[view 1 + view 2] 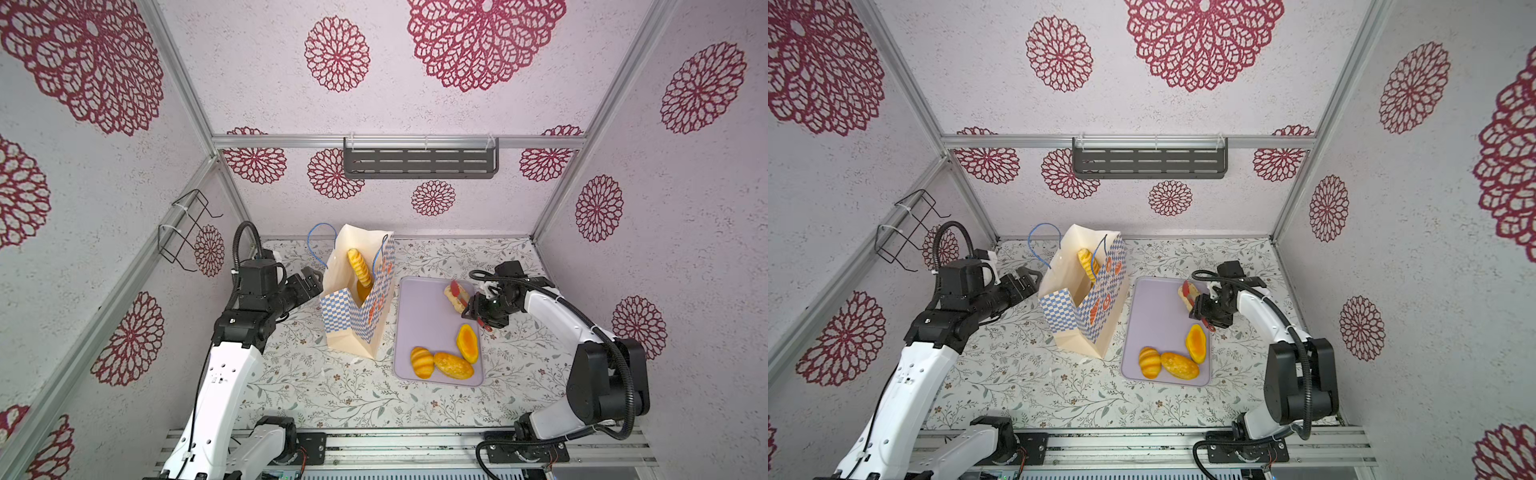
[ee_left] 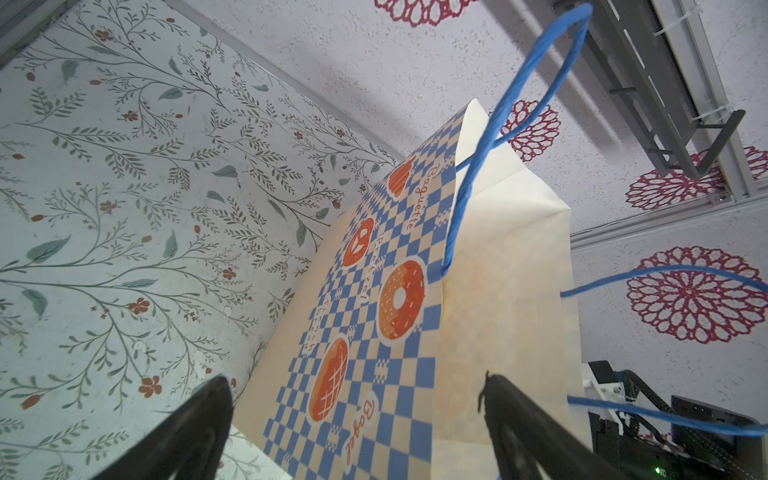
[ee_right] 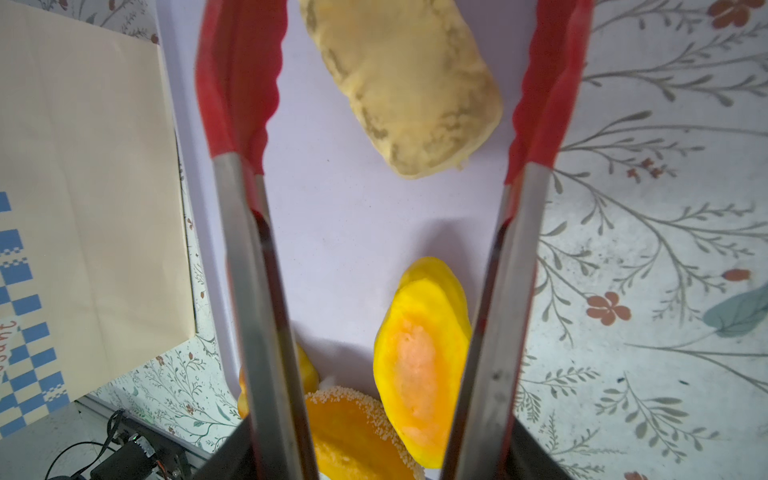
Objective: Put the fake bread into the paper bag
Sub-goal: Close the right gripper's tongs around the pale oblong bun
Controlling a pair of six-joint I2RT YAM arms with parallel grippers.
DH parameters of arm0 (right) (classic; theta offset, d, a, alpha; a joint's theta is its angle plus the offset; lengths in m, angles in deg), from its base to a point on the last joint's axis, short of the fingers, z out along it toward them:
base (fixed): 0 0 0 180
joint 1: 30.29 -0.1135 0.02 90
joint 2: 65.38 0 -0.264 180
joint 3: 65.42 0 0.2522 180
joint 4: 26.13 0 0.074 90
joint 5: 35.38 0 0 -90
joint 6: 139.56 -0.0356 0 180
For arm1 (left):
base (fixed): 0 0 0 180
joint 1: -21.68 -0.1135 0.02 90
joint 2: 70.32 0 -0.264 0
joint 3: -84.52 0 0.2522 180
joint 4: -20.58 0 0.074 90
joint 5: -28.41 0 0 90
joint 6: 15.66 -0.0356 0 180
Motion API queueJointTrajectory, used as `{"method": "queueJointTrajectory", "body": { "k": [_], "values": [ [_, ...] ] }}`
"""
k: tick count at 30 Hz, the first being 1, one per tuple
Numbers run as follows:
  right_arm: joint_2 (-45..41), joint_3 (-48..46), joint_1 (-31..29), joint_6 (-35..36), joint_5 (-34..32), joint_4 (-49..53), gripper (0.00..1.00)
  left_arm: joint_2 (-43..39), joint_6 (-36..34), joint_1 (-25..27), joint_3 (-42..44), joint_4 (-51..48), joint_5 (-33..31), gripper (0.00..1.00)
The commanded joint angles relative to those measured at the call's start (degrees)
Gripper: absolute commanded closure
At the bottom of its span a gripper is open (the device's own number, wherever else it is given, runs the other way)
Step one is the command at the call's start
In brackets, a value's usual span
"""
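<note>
We are looking down at a flowery desk [image 1: 311, 395] with two arms working over it. The paper bag [image 1: 353, 328] is standing upright on the desk with its mouth open, and its blue handles [image 2: 478, 174] are sticking up. A twisty loaf [image 1: 359, 266] is leaning inside the bag, with its top end poking up near the rim. The left pincer [image 1: 312, 282] is hanging just beside the bag's left wall with its two fingers spread wide, grasping nothing. We cannot tell if it is touching the paper. A flat lilac tray [image 1: 419, 316] is lying on the desk just to the right of the bag. The right pincer [image 1: 478, 311] is reaching over the tray's far right corner and is grasping a pair of tongs [image 3: 245, 249] by the metal arms. The red tips of the tongs are standing apart, one on each side of a pale loaf [image 3: 399, 83] that is lying on the tray. The tips are not squeezing it. Three more pieces of fake bread are lying at the near end of the tray. A yellow loaf [image 1: 467, 344] with an orange middle is sitting by the right edge. A seeded loaf [image 1: 453, 365] is lying next to it, and a stripy roll [image 1: 422, 362] is touching the seeded one.
</note>
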Motion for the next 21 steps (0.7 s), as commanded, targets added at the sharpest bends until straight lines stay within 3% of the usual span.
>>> {"method": "queueJointTrajectory", "body": {
  "k": [1,21],
  "values": [
    [0.12,0.1,-0.41,1.49,0.82,-0.64,0.37,-0.03,-0.3,-0.6,-0.33,1.98,0.7,0.03],
    [3.9,3.79,-3.11,0.66,1.35,-1.33,0.41,-0.53,-0.14,-0.87,0.55,2.55,1.32,0.03]
  ]
}}
